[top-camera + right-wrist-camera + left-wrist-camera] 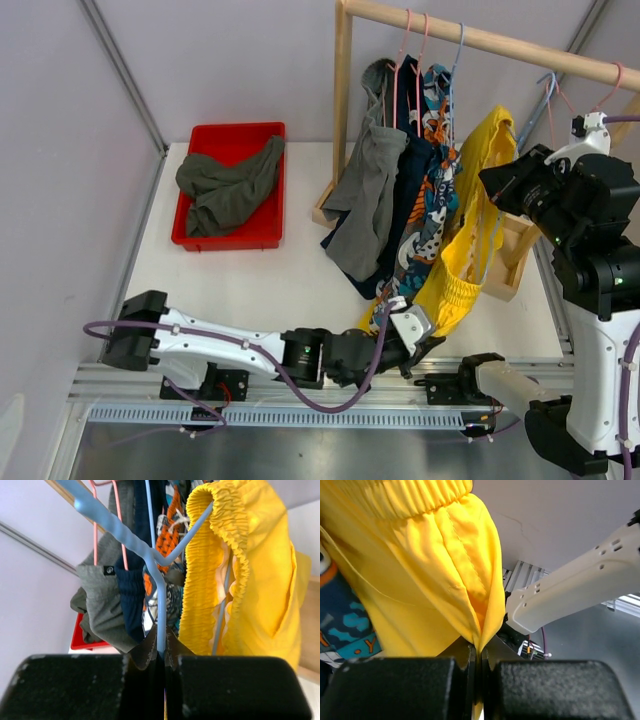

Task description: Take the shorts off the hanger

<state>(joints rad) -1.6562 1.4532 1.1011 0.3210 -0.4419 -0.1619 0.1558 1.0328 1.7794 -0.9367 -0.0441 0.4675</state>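
Note:
The bright yellow shorts (468, 222) hang from a blue hanger (524, 130) held by my right gripper. My left gripper (412, 340) is shut on the lower hem of the yellow shorts (445, 570), pinched between the jaws. My right gripper (512, 185) is shut on the blue hanger (161, 600), with the yellow elastic waistband (220, 565) draped over the hanger's arm. The grey shorts (368, 195), navy shorts (395, 210) and cartoon-print shorts (436, 180) hang on pink and blue hangers to the left. The dark olive shorts (230, 185) lie in the red bin (260, 232).
The wooden rack's upright post (342, 100) and base (510, 262) stand at the back right. White enclosure walls bound the table. The aluminium rail (300, 385) runs along the near edge.

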